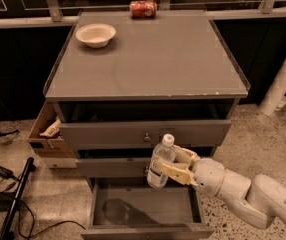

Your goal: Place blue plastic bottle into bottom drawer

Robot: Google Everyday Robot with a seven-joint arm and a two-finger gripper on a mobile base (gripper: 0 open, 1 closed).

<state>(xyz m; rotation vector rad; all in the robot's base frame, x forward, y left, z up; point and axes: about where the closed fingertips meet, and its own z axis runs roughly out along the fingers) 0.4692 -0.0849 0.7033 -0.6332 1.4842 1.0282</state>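
The end effector (pixel 172 167) grips the bottle (pixel 160 159) upright above the open bottom drawer (pixel 148 209), seemingly ready to lower it in.

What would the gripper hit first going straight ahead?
The gripper, over the open bottom drawer, holds the blue plastic bottle; past that, probably the middle drawer front, though depth is unclear.

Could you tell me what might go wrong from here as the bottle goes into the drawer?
The gripper holds the blue plastic bottle nearly upright above the open bottom drawer. The drawer looks shallow, so a bottle set down standing may topple or block closing. It also hangs close to the middle drawer front, which it could bump descending.
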